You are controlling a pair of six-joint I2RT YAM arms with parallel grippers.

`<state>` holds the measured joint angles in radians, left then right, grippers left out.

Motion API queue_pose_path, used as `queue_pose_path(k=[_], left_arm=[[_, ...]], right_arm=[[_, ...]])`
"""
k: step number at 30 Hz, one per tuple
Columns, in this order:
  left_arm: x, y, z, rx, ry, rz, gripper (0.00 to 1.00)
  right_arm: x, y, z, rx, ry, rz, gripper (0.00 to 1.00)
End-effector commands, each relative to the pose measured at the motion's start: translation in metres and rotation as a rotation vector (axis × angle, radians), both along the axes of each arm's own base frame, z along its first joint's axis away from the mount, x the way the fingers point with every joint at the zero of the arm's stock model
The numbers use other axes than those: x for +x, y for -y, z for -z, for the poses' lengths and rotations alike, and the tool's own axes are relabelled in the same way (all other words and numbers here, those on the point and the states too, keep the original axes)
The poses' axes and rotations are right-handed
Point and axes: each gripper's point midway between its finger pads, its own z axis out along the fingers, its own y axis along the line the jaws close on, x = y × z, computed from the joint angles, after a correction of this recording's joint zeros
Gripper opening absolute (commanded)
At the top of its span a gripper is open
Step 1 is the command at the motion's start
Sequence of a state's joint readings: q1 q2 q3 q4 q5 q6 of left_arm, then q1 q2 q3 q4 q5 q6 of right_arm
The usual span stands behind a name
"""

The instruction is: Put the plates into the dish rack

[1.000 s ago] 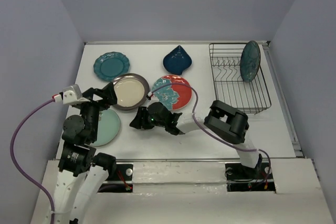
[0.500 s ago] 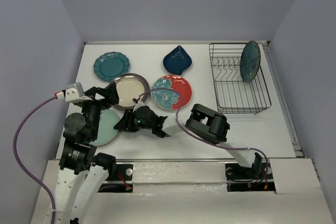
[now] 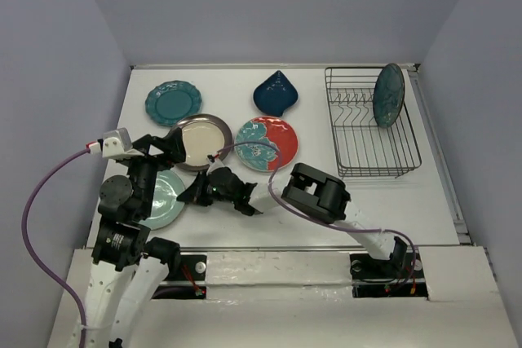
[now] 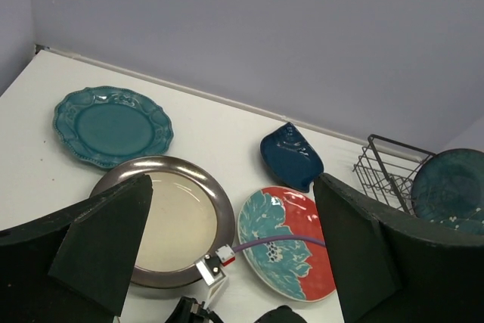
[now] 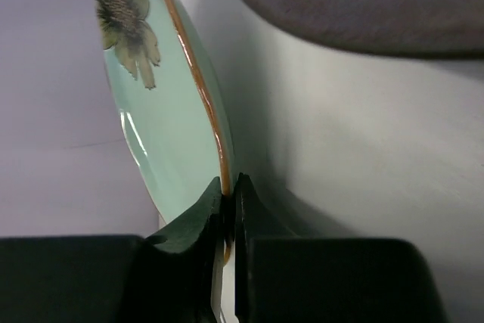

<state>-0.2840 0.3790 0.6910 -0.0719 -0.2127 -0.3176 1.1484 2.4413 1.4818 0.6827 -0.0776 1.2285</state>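
My right gripper reaches left across the table and is shut on the near right rim of the pale mint green plate. In the right wrist view its fingers pinch that thin brown-edged rim. My left gripper hangs open over the cream plate, its jaws wide with nothing between them. The scalloped teal plate, navy teardrop plate and red-and-teal floral plate lie flat. The glossy dark teal plate stands in the black dish rack.
The rack stands at the back right, next to the table's right edge. The right arm's elbow lies low over the table in front of the floral plate. A purple cable arcs over that plate. Grey walls close in the table.
The right arm has swung left from the floral plate to the mint plate, and its jaws have shut on the rim. The left gripper has barely shifted and stays open.
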Motion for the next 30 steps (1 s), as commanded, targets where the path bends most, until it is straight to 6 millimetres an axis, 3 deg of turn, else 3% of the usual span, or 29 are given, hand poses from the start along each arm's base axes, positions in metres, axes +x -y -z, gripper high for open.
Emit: queue_pose_path(k=[1,2,5,6,7,8,9,11,12,14,15,17,18,19,20,22,24,27,28,29,30], left_arm=[[-0.003,0.0,-0.027,-0.024,0.082,0.005,0.99],[-0.003,0.0,-0.026,-0.023,0.081,0.004,0.99],[-0.003,-0.001,-0.026,-0.022,0.082,0.004,0.99],[-0.004,0.0,-0.027,-0.022,0.084,0.005,0.99],[-0.005,0.0,-0.027,-0.023,0.088,0.007,0.99],[-0.005,-0.001,-0.027,-0.022,0.088,0.005,0.99],[-0.005,-0.001,-0.028,-0.022,0.09,0.005,0.99],[-0.006,0.0,-0.028,-0.023,0.093,0.009,0.99],[-0.006,0.0,-0.028,-0.022,0.093,0.011,0.99],[-0.007,-0.001,-0.03,-0.023,0.099,0.009,0.99],[-0.009,-0.001,-0.031,-0.024,0.105,0.009,0.99],[-0.01,-0.002,-0.032,-0.022,0.109,0.009,0.99],[-0.012,-0.002,-0.034,-0.024,0.117,0.012,0.99],[-0.013,-0.002,-0.034,-0.024,0.118,0.013,0.99],[-0.013,-0.001,-0.035,-0.023,0.123,0.017,0.99],[-0.018,-0.002,-0.039,-0.031,0.141,0.021,0.99],[-0.022,0.0,-0.042,-0.034,0.154,0.033,0.99],[-0.027,0.004,-0.045,-0.036,0.169,0.057,0.99],[-0.028,0.004,-0.046,-0.038,0.175,0.063,0.99],[-0.029,0.006,-0.046,-0.037,0.175,0.069,0.99],[-0.03,0.006,-0.048,-0.039,0.181,0.072,0.99]], right_arm=[[-0.012,0.01,-0.004,0.031,0.074,0.028,0.07],[-0.002,0.014,-0.022,0.041,0.117,0.081,0.07],[-0.008,0.03,-0.045,0.031,0.213,0.108,0.07],[-0.011,0.043,-0.037,0.009,0.216,0.115,0.07],[-0.007,0.042,-0.059,0.049,0.245,0.132,0.07],[-0.009,0.057,-0.051,0.016,0.258,0.142,0.07],[-0.004,0.066,-0.082,0.049,0.3,0.186,0.07],[0.0,0.084,-0.101,0.022,0.393,0.215,0.07],[0.003,0.1,-0.129,0.033,0.437,0.261,0.07],[0.009,0.123,-0.15,-0.032,0.556,0.303,0.07],[0.014,0.149,-0.18,-0.028,0.607,0.378,0.07],[0.031,0.184,-0.203,-0.118,0.733,0.455,0.07],[0.042,0.207,-0.202,-0.214,0.753,0.506,0.07],[0.049,0.232,-0.235,-0.225,0.814,0.554,0.07],[0.071,0.261,-0.247,-0.268,0.828,0.622,0.07],[0.084,0.305,-0.273,-0.339,0.862,0.682,0.07],[0.095,0.342,-0.294,-0.419,0.924,0.77,0.07],[0.122,0.432,-0.324,-0.739,0.996,0.974,0.07],[0.121,0.441,-0.332,-0.796,1.018,0.994,0.07],[0.129,0.472,-0.347,-0.856,1.015,1.078,0.07],[0.133,0.489,-0.353,-0.904,1.013,1.116,0.07]])
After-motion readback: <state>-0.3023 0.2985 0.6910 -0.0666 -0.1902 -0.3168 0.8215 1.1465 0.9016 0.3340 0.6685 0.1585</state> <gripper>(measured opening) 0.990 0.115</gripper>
